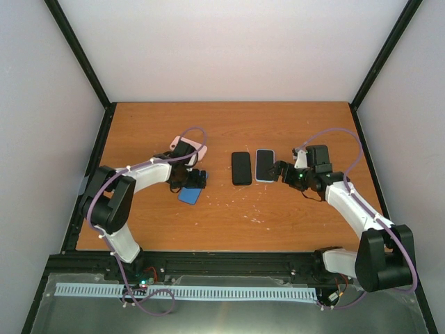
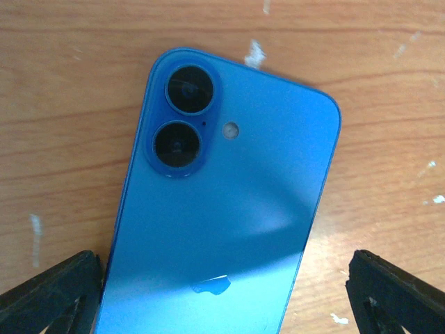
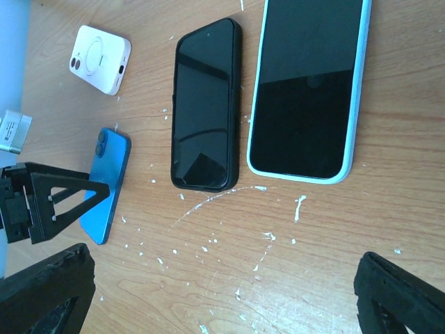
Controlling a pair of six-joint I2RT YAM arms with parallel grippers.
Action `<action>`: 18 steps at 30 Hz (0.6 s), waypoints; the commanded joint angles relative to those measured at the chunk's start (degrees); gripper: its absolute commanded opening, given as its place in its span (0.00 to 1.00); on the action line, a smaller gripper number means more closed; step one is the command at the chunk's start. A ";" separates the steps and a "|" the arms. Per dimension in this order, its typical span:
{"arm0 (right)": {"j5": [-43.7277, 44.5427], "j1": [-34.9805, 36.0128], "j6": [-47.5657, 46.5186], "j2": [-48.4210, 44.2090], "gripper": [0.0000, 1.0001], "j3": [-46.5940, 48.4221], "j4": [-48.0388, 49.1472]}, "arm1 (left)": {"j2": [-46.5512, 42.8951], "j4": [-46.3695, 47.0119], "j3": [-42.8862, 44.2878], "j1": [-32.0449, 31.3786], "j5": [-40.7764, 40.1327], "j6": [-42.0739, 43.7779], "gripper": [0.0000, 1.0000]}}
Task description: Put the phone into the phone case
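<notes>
A blue phone (image 2: 222,209) lies face down on the wooden table, its two camera lenses up; it also shows in the top view (image 1: 188,197) and the right wrist view (image 3: 104,182). My left gripper (image 2: 222,306) is open and low over it, one finger close to the phone's left edge, the other apart from its right edge. A pale pink-white phone case (image 3: 101,50) with a ring on its back lies beyond the phone, partly hidden by my left arm in the top view (image 1: 192,144). My right gripper (image 3: 222,299) is open and empty over bare table.
A black phone in a black case (image 1: 241,168) and a phone in a light blue case (image 1: 264,165) lie screen up side by side mid-table, just left of my right gripper (image 1: 281,170). White paint flecks mark the wood. Black frame rails edge the table.
</notes>
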 commanded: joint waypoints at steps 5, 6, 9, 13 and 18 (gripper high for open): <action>0.01 0.17 0.44 -1.75 1.00 -0.90 0.76 | 0.46 -2.71 0.60 -6.28 3.21 -4.36 0.91; 0.01 0.16 0.48 -1.68 1.00 -0.90 0.79 | 0.97 -3.13 1.21 -6.61 2.38 -4.39 0.91; -0.11 0.17 0.46 -1.57 1.00 -0.72 0.59 | 2.99 -5.67 3.75 -6.70 -3.61 -4.77 0.92; 0.00 0.15 0.54 -2.24 1.00 -1.25 0.84 | 5.54 -6.52 5.78 -6.70 -7.33 -4.16 0.98; 0.11 0.17 0.56 -2.20 1.00 -1.38 0.85 | 7.75 -5.61 6.76 -6.78 -6.83 -3.75 0.98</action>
